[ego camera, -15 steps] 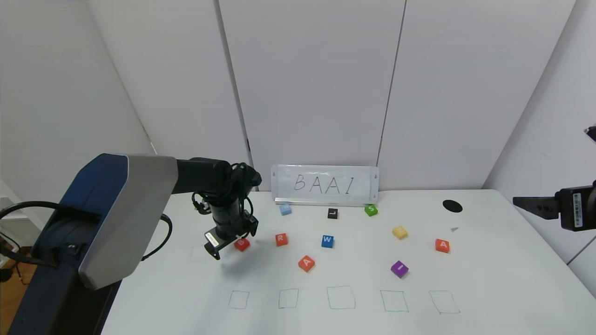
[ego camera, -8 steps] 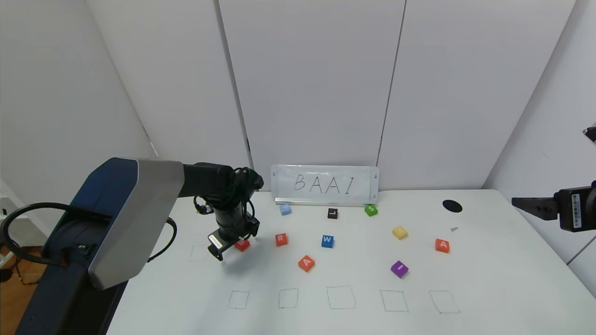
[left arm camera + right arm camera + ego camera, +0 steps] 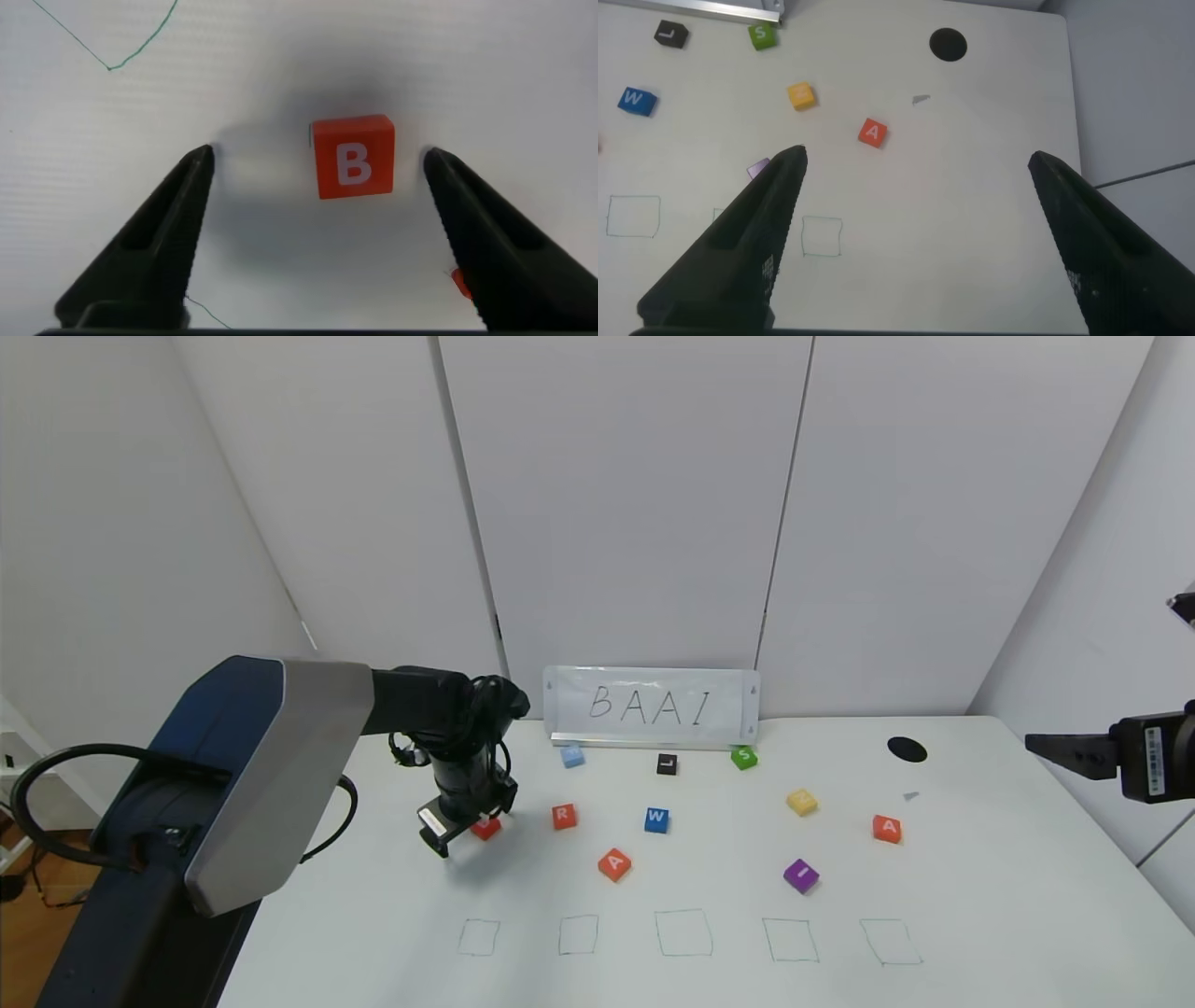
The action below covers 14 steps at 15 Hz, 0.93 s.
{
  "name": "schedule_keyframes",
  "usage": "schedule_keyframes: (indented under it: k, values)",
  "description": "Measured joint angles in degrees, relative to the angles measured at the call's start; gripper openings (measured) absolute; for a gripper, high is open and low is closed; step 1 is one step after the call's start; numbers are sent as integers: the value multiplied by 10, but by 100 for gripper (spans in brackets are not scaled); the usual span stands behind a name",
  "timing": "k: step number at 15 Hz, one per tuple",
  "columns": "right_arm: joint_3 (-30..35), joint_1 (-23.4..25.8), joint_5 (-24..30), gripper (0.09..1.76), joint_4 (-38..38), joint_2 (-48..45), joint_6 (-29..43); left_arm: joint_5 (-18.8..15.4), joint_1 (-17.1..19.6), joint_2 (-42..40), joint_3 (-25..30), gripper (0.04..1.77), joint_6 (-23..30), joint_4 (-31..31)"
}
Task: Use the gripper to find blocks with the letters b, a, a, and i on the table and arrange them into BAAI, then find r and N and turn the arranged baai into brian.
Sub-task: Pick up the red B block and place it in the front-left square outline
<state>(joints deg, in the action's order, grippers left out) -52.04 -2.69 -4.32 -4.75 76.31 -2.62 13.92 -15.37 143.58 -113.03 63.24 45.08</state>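
Left gripper [image 3: 464, 835], seen left of centre in the head view, lowered over the white counter [image 3: 980, 915] with its jaws spread wide on either side of the orange-red B block [image 3: 352, 157]. In the left wrist view the block sits on the counter between the two dark jaws, nearer one jaw than the other, with a gap showing on both sides, so that neither jaw touches it; its white letter faces up. In the head view the B block [image 3: 485, 827] is partly covered by the gripper. The orange-red R block [image 3: 564, 816] lies just to its right in the frame, and the blue W block [image 3: 656, 819] further right again. One orange-red A block [image 3: 614, 863] lies below and between R and W; the second A block [image 3: 887, 828] lies toward the right side, with the purple I block [image 3: 801, 875] below and to its left. Five green hand-drawn squares [image 3: 683, 933] run in a row across the lower part of the frame, all unoccupied. A white sign [image 3: 652, 707] reading BAAI stands at the far edge of the counter. Right gripper [image 3: 1055, 747] is held at the right edge of the frame above the counter, jaws wide apart and holding nothing, as the right wrist view shows.
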Motion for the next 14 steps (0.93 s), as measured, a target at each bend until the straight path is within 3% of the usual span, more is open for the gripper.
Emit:
schedule_keyframes:
  k: [3,6,7,14]
  values:
    - [1,-4,-1,171,0,0,0,0,-2,0,0,108,0,-1]
    - [3,-4,-1,171,0,0,0,0,-3,1,-1,77,0,-2]
    - [3,-5,-1,171,0,1,0,0,-3,2,-1,49,0,-2]
    - [3,-8,-3,171,0,1,0,0,-4,1,0,50,0,-2]
